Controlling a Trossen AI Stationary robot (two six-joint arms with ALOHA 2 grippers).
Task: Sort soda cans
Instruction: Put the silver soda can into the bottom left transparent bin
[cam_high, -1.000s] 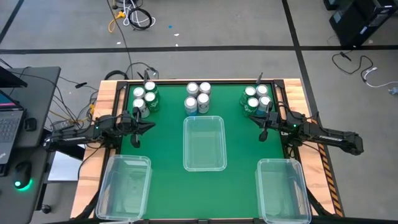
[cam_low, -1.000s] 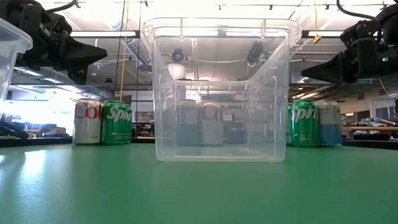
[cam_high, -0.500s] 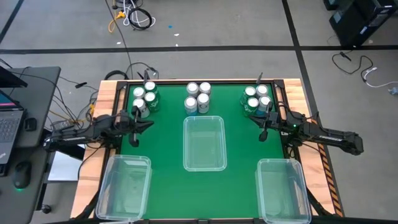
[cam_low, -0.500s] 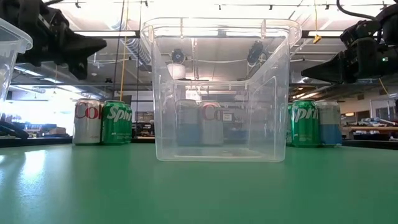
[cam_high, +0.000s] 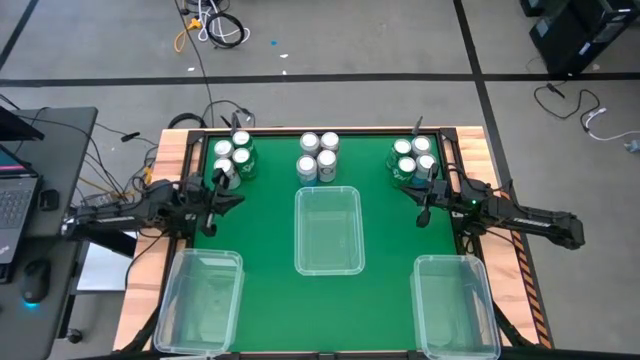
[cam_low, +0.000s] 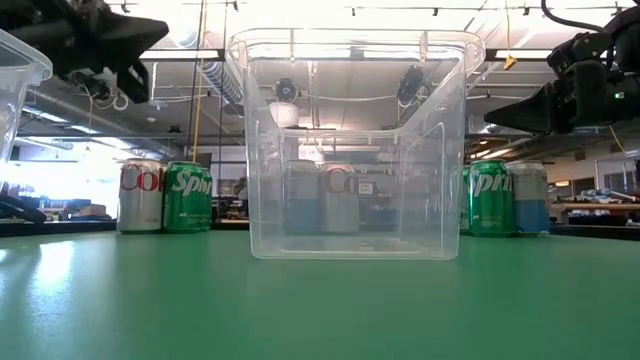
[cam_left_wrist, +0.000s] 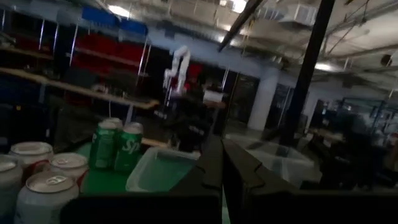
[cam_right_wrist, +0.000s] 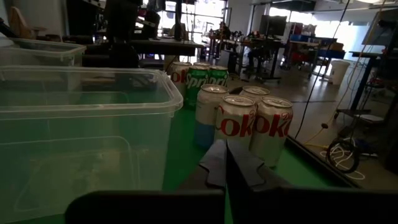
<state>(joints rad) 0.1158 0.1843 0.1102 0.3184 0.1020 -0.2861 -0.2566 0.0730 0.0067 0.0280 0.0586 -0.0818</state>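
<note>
**A:** Two grippers, both with fingers pressed together and nothing between them. The left gripper hangs above the green table on its left side, just in front of the left group of cans; the right gripper hangs above the right side, just in front of the right group.

**B:** And the cans themselves?

**A:** Twelve soda cans stand upright along the far edge in three clusters of four: the left cluster, the middle cluster and the right cluster. None is inside a bin.

**B:** What colours can you make out?

**A:** From table height, a silver-white can and a green can stand side by side on the left. A green can touches a blue can on the right. Past the right gripper's shut fingers, two silver-white cans stand nearest, with a blue-bottomed one just beside them.

**B:** The bins?

**A:** Three clear plastic bins. The centre bin sits directly in front of the middle cluster, and the table-height view looks at those cans through its walls. The left bin and right bin sit at the near corners, well apart from the cans.

**B:** Anything off the table?

**A:** A laptop on a desk to the left, and cables on the floor beyond.
</note>
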